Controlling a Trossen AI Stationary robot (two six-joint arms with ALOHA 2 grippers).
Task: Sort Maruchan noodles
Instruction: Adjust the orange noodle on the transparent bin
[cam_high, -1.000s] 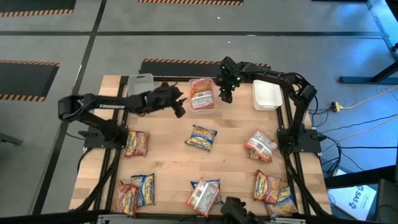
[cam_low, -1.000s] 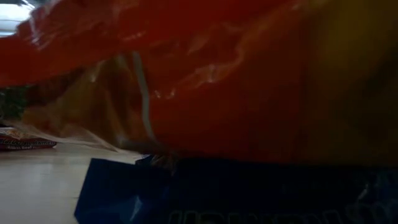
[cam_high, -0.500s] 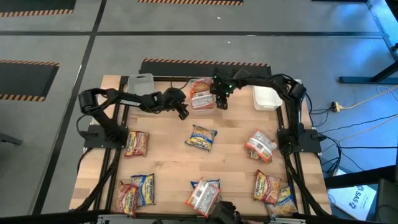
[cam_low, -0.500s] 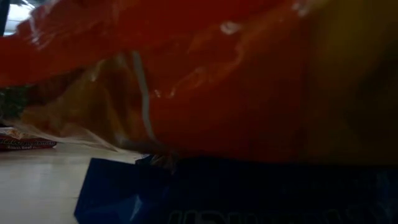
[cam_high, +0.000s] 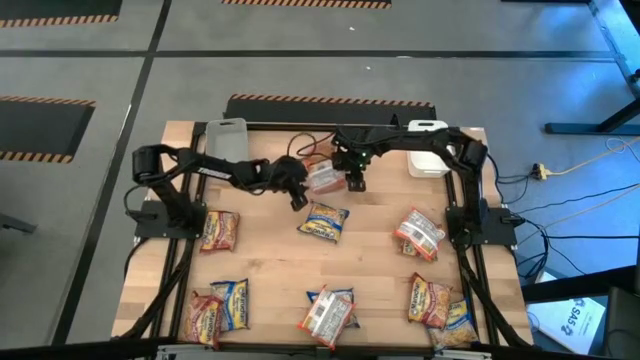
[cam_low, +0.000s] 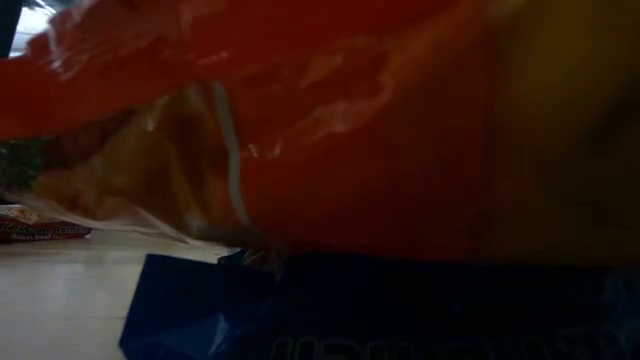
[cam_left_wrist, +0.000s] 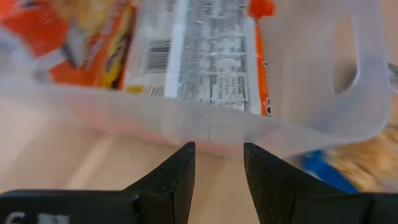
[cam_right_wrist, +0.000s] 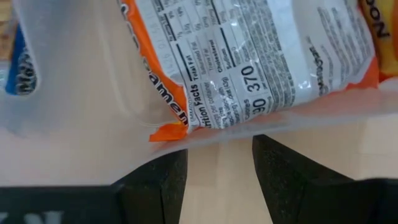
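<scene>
From above, you see the left claw (cam_high: 297, 200) and the right claw (cam_high: 357, 181) on either side of a clear bin (cam_high: 326, 178) holding orange noodle packets (cam_high: 322, 176); more packets lie scattered across the worktop (cam_high: 270, 250).

At table height, an orange-and-blue packet (cam_low: 380, 180) fills your view.

On your left wrist, the fingers (cam_left_wrist: 177, 180) stand apart just beside the bin's wall (cam_left_wrist: 205, 121).

On your right wrist, the fingers (cam_right_wrist: 280, 168) stand apart at the bin's rim, gripping nothing.
</scene>
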